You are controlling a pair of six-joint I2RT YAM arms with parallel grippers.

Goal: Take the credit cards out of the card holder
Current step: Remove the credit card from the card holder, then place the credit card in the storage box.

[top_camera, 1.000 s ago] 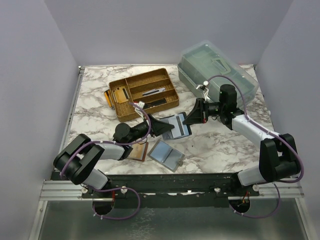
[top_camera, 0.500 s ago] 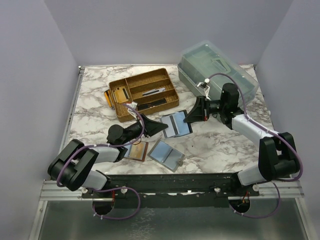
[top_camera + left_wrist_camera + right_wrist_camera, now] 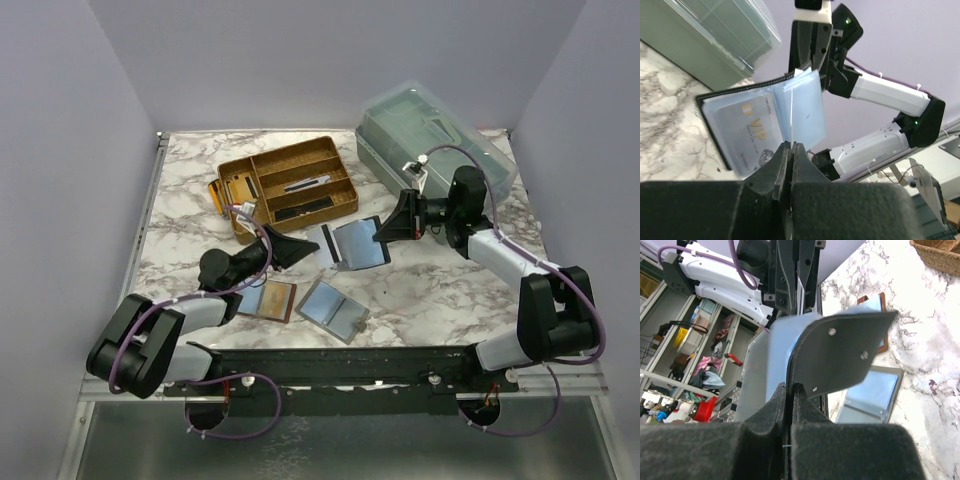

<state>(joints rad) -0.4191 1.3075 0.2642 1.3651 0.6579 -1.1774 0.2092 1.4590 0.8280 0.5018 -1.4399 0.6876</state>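
From above, the black card holder (image 3: 358,243) is open and held up over the tabletop (image 3: 440,290), in the middle between the two arms. The right jaws are clenched on its right edge. The left jaws are clenched on a thin pale card (image 3: 325,243). The card is held roughly flat just left of the holder. So the holder lies to the right of the left jaws, and I think the pull must go left, straight away from the right arm. I cannot tell if the card is all the way out.

A brown holder (image 3: 272,298) and a grey holder (image 3: 333,308) lie on the tabletop nearer the arms. A woven tray (image 3: 280,150) sits behind, and a clear box (image 3: 435,130) is at the far right. None of them looks to be in the way.

From the left wrist, the jaws pinch the card edge-on. It shows as a thin line running up to the open holder. A second card (image 3: 747,132) with gold letters sits in the left pocket.

From the right wrist, the jaws are shut on the holder's black flap (image 3: 840,355), which has small studs. The left arm (image 3: 715,270) faces it.
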